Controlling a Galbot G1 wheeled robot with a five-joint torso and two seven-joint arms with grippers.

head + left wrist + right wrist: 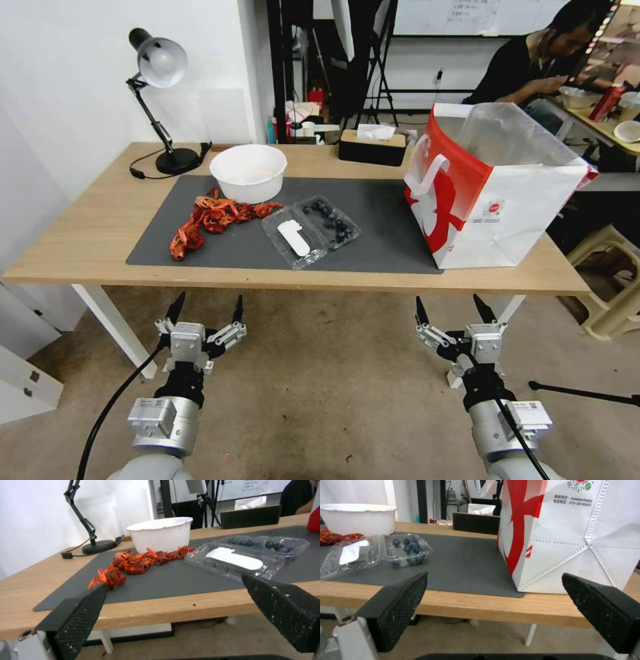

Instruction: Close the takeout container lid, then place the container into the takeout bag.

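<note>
The takeout container (331, 223) (266, 544) (407, 550), a small clear clamshell with dark blueberries, lies open on the grey mat at the table's middle. Its lid (293, 237) (233, 559) (350, 552) lies flat beside it, white label up. At the table's right end stands the takeout bag (497, 190) (566, 532), white and red, mouth open with a clear liner. My left gripper (205, 312) (173, 590) is open, raised above table height in front of the table's front edge. On the right, likewise raised and short of the edge, my right gripper (451, 307) (493, 585) is open too.
A white bowl (248, 172) and a tangle of orange-red scraps (213, 217) lie left of the container on the grey mat (387, 233). A desk lamp (160, 80) stands back left, a black tissue box (372, 145) at the back. A stool (610, 280) stands right of the table.
</note>
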